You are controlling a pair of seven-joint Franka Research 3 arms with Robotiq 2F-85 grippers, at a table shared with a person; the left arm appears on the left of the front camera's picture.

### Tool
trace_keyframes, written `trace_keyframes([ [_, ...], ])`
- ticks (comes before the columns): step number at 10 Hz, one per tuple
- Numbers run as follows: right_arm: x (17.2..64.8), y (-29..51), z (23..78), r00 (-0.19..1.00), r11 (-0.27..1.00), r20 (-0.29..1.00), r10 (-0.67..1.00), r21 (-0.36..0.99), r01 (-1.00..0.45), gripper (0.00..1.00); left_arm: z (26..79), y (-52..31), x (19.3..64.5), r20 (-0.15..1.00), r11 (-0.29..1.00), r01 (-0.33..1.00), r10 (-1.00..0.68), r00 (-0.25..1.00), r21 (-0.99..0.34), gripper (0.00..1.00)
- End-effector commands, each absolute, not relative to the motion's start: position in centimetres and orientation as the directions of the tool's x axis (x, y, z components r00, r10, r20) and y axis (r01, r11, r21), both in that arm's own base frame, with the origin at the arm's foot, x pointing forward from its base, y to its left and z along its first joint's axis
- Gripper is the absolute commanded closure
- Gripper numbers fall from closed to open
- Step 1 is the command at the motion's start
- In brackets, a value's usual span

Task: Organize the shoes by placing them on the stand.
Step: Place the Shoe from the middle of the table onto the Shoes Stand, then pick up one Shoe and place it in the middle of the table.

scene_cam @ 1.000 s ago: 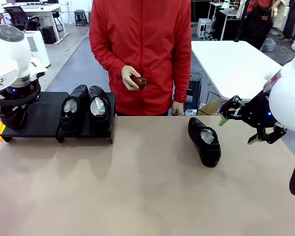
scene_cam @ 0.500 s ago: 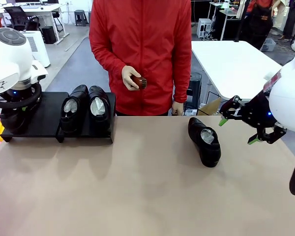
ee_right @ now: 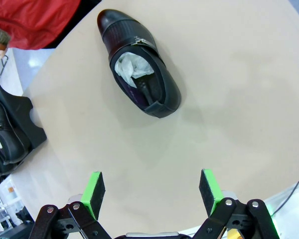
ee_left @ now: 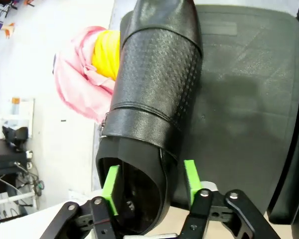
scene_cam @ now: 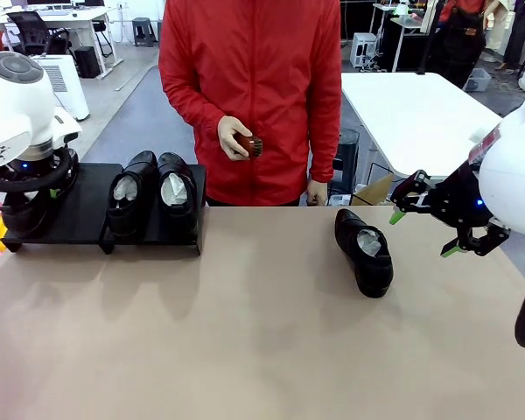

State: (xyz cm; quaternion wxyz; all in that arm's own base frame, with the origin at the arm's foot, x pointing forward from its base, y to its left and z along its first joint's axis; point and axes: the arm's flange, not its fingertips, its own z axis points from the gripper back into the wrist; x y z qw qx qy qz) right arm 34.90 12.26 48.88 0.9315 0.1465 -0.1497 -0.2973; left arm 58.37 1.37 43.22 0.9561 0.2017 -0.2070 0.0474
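Front and wrist views, placement of the third shoe. Over the last second the left pincer (ee_left: 152, 181) has let go. Its green pads (ee_left: 192, 179) now stand apart on either side of one side wall of the third shoe (ee_left: 154, 94), and a sliver of space shows at one pad. The shoe rests on the stand (ee_left: 239, 99), along its outer edge, beside a pink and yellow cloth (ee_left: 84, 74) on the floor. Judged from this, the third placement is done and the arm is free to lift away.

Two shoes (scene_cam: 153, 199) sit side by side on the stand's other section. The last shoe (scene_cam: 365, 252) lies on the tabletop (scene_cam: 245, 332), well apart from the stand and near the right pincer (scene_cam: 422, 234), which hangs with its jaws wide apart and holds nothing. This shoe is presumably the next to be moved.

The left wrist view gives the pad-to-shoe relation in close detail. The front view gives the whole layout, including the person's hand (scene_cam: 232, 138) holding a small brown brush (scene_cam: 250, 145). The right wrist view looks down on the last shoe and shows the white paper stuffed in its opening.
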Motion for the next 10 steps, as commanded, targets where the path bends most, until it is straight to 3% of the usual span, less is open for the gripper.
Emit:
trace_keyframes([
  [1,35.0,12.1,48.9,0.791,0.782,0.178,-0.585,0.383,0.492,0.00,44.3,1.0,57.2,0.480,0.911,-0.229,0.040,0.876,0.342,0.00],
  [10,35.0,12.1,48.9,0.791,0.782,0.178,-0.585,0.383,0.492,0.00,43.9,1.3,58.2,0.436,0.915,-0.192,0.020,0.900,0.354,0.00],
])
